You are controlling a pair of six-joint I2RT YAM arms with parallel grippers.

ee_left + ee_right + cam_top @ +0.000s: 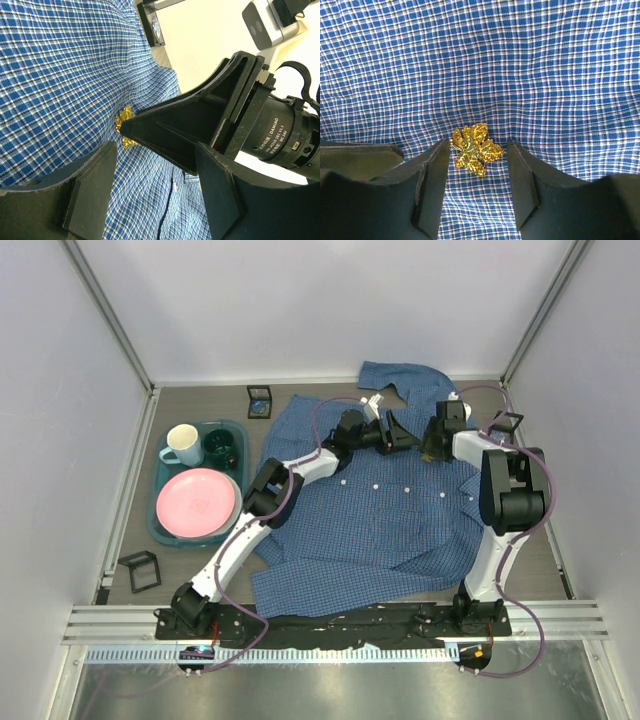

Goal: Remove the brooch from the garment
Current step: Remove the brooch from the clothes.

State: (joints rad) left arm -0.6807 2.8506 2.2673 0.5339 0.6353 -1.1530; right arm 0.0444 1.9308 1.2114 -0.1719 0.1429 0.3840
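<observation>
Right gripper point(477, 156) hangs low over the garment point(480, 65) with its jaws wide, one finger on either side of the brooch point(472, 148), a gold leaf lying flat on the blue check cloth between them and just clear of both pads. Left gripper point(155, 165) is close alongside, its jaws also wide and holding nothing, its fingers pointing at the same spot, with one finger of the right gripper crossing between them. The main risk, as I judge it, is that the right jaws close on a fold of cloth along with the leaf; a pull would then drag the shirt up instead of freeing the pin, and could snag the weave. The leaf lies flat, so the pads may also slide over it. With the two grippers so near each other, a small sideways move could knock them together. Nothing appears to pin the cloth down beside the brooch. Well off to the far side of the left gripper sits a teal tray point(157, 515) holding a pink plate point(197, 502), a white mug point(182, 444) and a dark green cup point(222, 447). A small black box point(260, 400) beyond it shows something bluish inside.
</observation>
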